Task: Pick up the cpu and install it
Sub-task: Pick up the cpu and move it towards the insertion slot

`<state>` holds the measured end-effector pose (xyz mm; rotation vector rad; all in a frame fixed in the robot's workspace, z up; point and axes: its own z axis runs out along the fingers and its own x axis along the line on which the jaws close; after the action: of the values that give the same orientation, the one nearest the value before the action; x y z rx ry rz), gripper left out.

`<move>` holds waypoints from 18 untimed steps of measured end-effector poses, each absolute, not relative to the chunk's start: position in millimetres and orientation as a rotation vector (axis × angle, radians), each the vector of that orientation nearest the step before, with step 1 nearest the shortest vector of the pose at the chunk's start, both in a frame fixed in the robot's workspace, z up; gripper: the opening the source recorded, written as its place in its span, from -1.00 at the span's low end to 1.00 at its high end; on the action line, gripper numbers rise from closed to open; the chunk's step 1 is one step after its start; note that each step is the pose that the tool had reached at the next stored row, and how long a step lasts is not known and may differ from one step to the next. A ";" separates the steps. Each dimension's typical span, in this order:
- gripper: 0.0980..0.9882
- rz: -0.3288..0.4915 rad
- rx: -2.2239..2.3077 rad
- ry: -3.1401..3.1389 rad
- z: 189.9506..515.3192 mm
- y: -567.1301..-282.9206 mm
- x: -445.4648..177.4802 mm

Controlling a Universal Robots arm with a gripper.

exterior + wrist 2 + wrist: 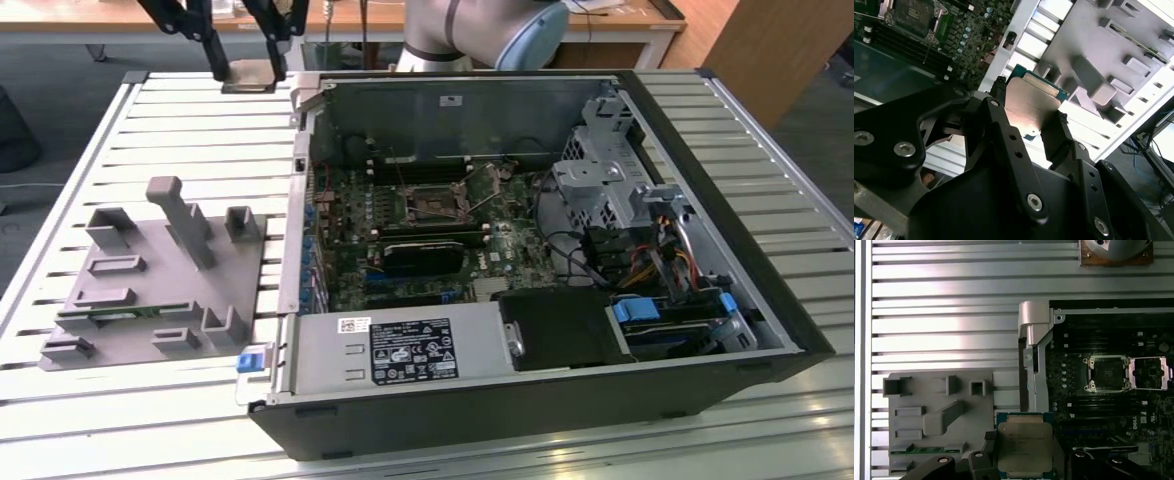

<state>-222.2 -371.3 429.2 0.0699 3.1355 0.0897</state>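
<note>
My gripper (1030, 109) is shut on the cpu (1031, 100), a flat square chip with a silver-grey metal top and a greenish rim. Black fingers (1056, 131) press on two opposite edges of it. In the first wrist view the cpu (1024, 445) hangs in the gripper (1024, 452) above the slatted table, between the grey fixture (939, 410) and the open computer case's side wall (1034, 365). The motherboard's cpu socket (1106, 374) lies uncovered with its metal load plate (1151, 372) flipped open beside it. The socket (434, 205) also appears in the exterior view.
The open computer case (534, 400) lies on its side on the slatted table (200, 110), with a power supply (400, 350) and a drive cage (607, 175) inside. The grey fixture (147, 290) holds a green memory stick (929, 450). The arm's base (467, 30) stands behind the case.
</note>
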 end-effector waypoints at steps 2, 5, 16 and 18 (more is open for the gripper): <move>-0.02 0.090 0.070 3.135 429.1 -369.5 -218.2; -0.02 0.090 0.070 3.135 428.9 -366.6 -212.1; -0.02 0.090 0.070 3.136 428.1 -353.9 -185.9; -0.02 0.090 0.070 3.135 427.9 -352.0 -181.2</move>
<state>-181.2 -352.0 427.9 0.0699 3.1355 0.0898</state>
